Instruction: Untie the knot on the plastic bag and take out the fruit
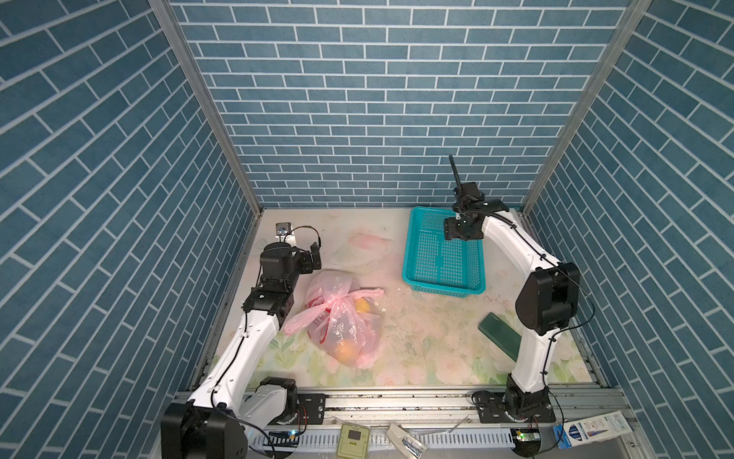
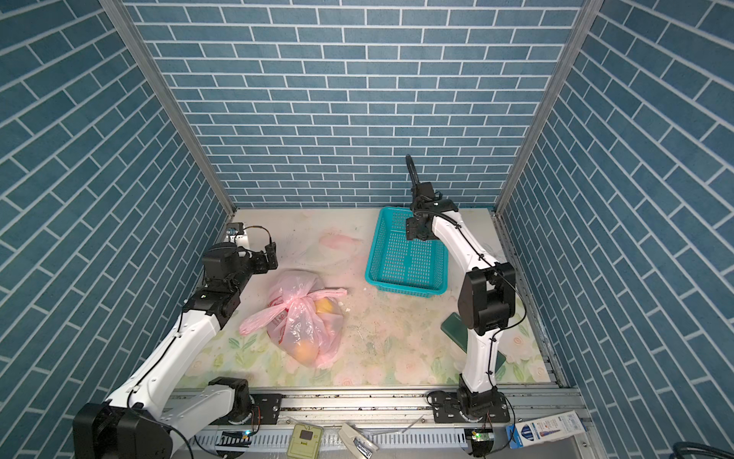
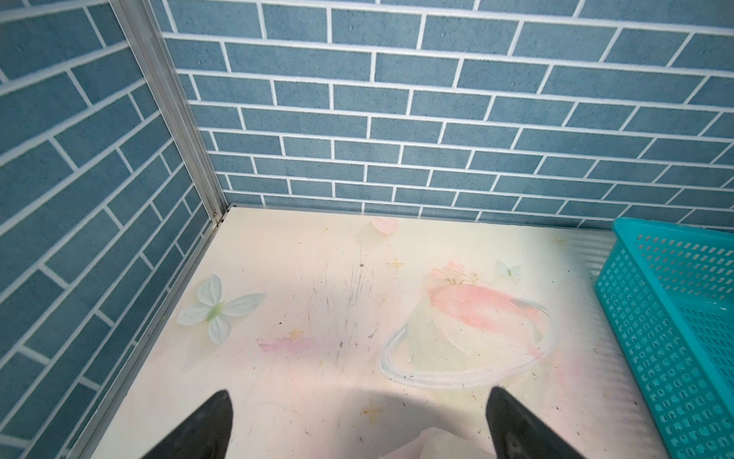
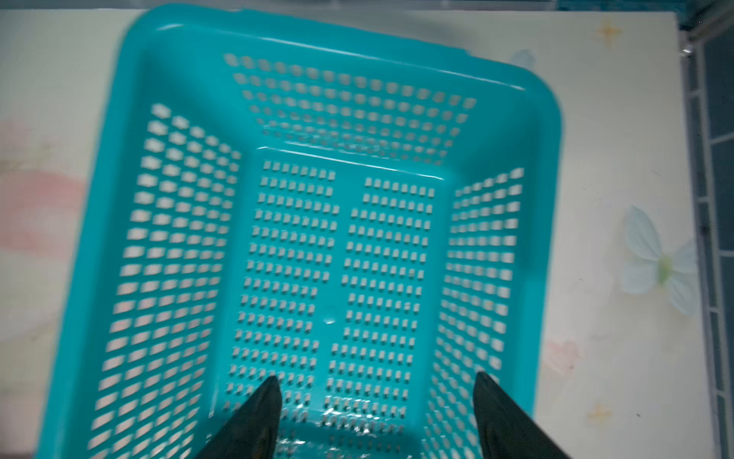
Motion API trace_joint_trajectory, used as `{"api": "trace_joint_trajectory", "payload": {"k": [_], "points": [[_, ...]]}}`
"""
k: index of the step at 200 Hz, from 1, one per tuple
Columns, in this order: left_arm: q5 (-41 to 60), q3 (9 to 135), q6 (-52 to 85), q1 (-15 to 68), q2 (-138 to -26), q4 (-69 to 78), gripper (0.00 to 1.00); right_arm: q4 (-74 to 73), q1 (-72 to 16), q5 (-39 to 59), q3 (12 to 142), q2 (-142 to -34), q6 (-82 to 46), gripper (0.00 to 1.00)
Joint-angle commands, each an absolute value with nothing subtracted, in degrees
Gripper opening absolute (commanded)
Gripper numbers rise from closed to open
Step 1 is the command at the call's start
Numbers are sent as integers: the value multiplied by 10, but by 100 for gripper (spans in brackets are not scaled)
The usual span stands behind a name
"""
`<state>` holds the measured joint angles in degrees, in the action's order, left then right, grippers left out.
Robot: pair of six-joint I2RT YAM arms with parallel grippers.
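The plastic bag (image 1: 341,326) lies on the bench (image 1: 417,326) left of centre, and its knot (image 1: 337,296) is tied, with one handle tail pointing right and the other trailing left and nearer. The fruit (image 1: 346,350) is all inside: an orange piece shows through the film at the near end and a yellow piece (image 1: 362,306) beside the knot; the rest cannot be made out. The teal basket (image 1: 409,246) stands at the far right with nothing in it. The left pincer (image 3: 359,397) sits just beyond the bag's far-left side, fingers wide apart and holding nothing. The right pincer (image 4: 377,377) hangs over the basket, also apart and empty, well away from the bag. The step in hand looks like the approach to the knot, so nothing of the task is done yet. To do it well, one pincer should probably pin the bag or grip one tail close to the twist while the other pulls the opposite tail along its own line. Slow, short pulls seem wise, since the thin film could stretch, tear or tighten the knot. A dark green flat object (image 1: 499,336) lies near the right arm, clear of that work.
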<state>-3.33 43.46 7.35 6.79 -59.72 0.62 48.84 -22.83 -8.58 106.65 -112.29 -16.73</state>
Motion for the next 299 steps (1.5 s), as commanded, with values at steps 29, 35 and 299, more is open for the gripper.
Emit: {"api": "trace_joint_trajectory", "payload": {"k": [29,35,299], "points": [[46,441,97,70,-622,-9,100,499,-303,-41,1180,-1217,-218,77],[56,443,100,70,-624,-8,100,501,-310,-42,1194,-1230,-219,77],[88,459,119,71,-652,-7,100,465,-197,-132,1071,-1240,-113,15]]}}
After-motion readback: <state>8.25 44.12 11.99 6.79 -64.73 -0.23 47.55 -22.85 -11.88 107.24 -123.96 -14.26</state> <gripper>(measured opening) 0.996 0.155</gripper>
